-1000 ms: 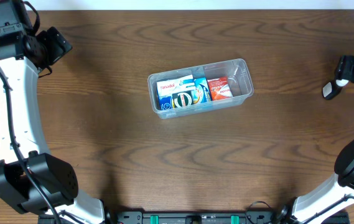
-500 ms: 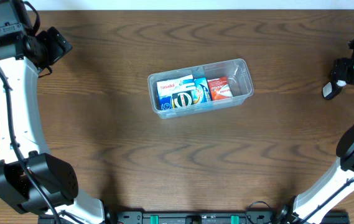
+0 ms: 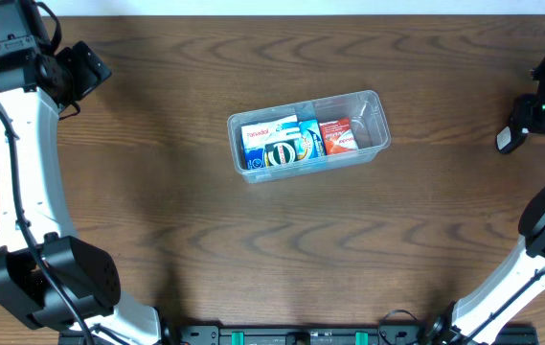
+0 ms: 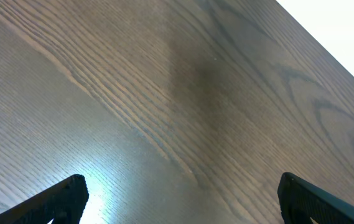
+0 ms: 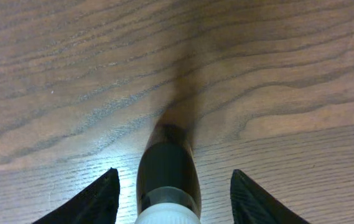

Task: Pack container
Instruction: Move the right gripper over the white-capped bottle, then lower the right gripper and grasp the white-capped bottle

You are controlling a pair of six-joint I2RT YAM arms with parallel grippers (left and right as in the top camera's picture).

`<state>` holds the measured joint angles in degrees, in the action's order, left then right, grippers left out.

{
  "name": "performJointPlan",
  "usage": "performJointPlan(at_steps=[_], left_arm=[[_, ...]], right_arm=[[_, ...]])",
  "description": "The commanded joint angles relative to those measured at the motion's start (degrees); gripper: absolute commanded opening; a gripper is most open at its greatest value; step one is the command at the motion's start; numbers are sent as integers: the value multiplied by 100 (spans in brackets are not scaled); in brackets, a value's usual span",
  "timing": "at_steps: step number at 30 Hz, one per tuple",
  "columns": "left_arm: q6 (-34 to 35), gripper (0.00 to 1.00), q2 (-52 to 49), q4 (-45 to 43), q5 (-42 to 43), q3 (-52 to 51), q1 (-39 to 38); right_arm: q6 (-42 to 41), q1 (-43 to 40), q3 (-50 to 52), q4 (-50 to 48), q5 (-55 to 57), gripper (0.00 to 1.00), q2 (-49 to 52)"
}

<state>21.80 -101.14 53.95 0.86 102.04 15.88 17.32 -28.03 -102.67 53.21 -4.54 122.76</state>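
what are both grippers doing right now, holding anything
left gripper: open, empty.
right gripper: open, jaws either side of a dark item with a white end, gaps showing, not gripping it.

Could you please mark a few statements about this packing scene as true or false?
1. The container holds several small boxes. True.
2. The left gripper is holding a box. False: it is open and empty over the bare table.
3. A dark bottle with a white cap lies between the fingers of the right gripper. True.
4. The bottle is already in the container. False: it lies on the table near the right edge.
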Motion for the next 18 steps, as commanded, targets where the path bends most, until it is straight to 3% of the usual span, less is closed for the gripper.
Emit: performJointPlan(at_steps=[1, 18], left_arm=[[-37, 98, -13, 24, -68, 9, 13], [-37, 98, -13, 24, -70, 9, 13]], right_arm=[[101, -42, -114, 35, -48, 54, 28], [98, -42, -59, 98, -48, 47, 114]])
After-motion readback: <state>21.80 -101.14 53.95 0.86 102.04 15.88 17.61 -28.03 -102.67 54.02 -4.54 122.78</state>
